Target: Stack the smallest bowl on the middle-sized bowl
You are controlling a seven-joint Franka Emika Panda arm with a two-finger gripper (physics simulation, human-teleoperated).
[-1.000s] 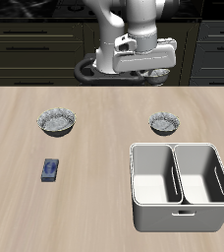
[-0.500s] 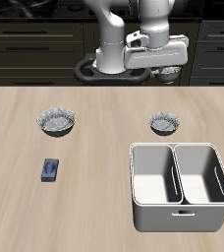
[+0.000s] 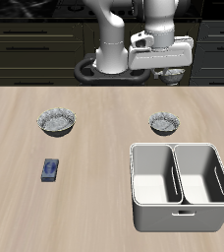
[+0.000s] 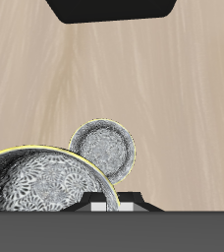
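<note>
My gripper point(image 3: 165, 72) hangs high above the table and is shut on the rim of the smallest bowl point(image 4: 40, 197). That bowl has a speckled white-grey inside and fills much of the wrist view close to the camera. In the exterior view it is visible just below the hand. The middle-sized bowl point(image 3: 164, 122) stands upright on the table below and a little in front of the gripper. It also shows in the wrist view point(image 4: 104, 148), beside the edge of the held bowl and well below it.
The largest bowl point(image 3: 58, 121) stands on the table on the far side from the middle-sized bowl. A white two-compartment bin point(image 3: 181, 187) sits near the front edge, just in front of the middle-sized bowl. A small blue object point(image 3: 51, 169) lies in front of the largest bowl.
My gripper has moved sideways with the bowl, from near the table's middle to above the middle-sized bowl. The bowls on the table have not moved.
</note>
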